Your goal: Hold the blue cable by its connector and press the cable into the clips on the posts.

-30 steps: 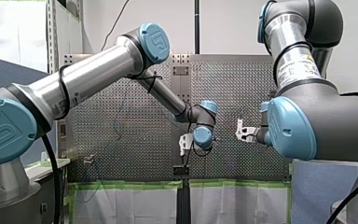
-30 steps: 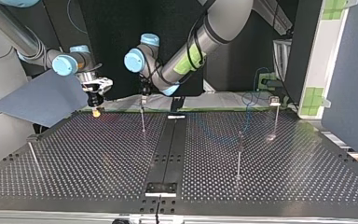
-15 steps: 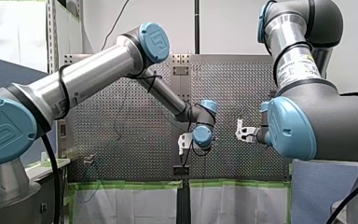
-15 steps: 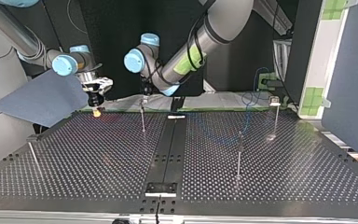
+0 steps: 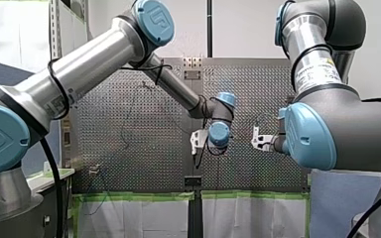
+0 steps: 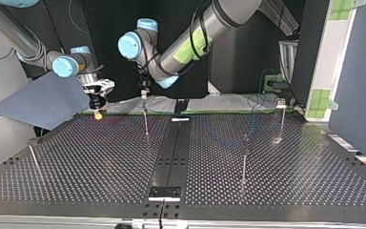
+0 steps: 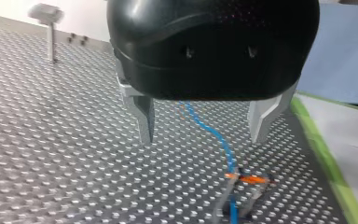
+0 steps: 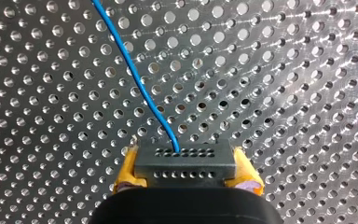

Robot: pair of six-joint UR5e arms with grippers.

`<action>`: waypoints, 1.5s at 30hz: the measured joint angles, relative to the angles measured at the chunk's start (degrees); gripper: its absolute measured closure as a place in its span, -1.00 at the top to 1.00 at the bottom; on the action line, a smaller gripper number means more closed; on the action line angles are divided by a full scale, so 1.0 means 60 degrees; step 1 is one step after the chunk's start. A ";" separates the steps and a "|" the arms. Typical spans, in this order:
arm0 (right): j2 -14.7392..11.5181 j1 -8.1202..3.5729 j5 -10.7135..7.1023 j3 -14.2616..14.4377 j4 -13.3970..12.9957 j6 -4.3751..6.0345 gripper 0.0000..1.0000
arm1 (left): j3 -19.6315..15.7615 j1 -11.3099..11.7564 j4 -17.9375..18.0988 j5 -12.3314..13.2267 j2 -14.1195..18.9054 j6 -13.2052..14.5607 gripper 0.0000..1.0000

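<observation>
— Where is the blue cable (image 8: 137, 84)?

— Its black connector (image 8: 185, 161) is pinched between the yellow pads of my right gripper (image 8: 186, 173), which is closed tightly on it. This is low over the table (image 8: 307, 93), at the far edge in the left part of the top view. From the connector the cable runs away across the holes.

— And the other tool?

— My left gripper (image 7: 204, 128) has its metal fingers wide apart and holds nothing. It hangs just above a thin post (image 6: 146, 121). In the left wrist view the cable passes under the fingers to an orange-marked clip (image 7: 244, 178) — whether it is seated there, I cannot tell.

— What stands around?

— A second post (image 6: 33, 157) is near the top view's left edge, and a third post (image 6: 244, 160) and a fourth post (image 6: 281, 117) are at its right. A blue sheet (image 6: 43, 102) is beside my right gripper, beyond the table's edge, and green tape (image 7: 326, 163) borders the table.
</observation>
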 joint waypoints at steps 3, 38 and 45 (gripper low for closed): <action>0.0000 -0.0006 0.0000 0.0000 -0.0003 0.0006 -1.00 | -0.0275 0.0009 0.0273 -0.0014 0.0276 -0.0056 0.96; 0.0001 0.0090 0.0002 0.0001 0.0024 0.0008 -1.00 | -0.3329 0.0092 0.2889 -0.1132 0.3328 0.0899 0.96; 0.0000 0.0093 0.0004 0.0001 0.0025 0.0009 -1.00 | -0.3994 0.0077 0.3405 -0.1134 0.3993 0.1482 0.96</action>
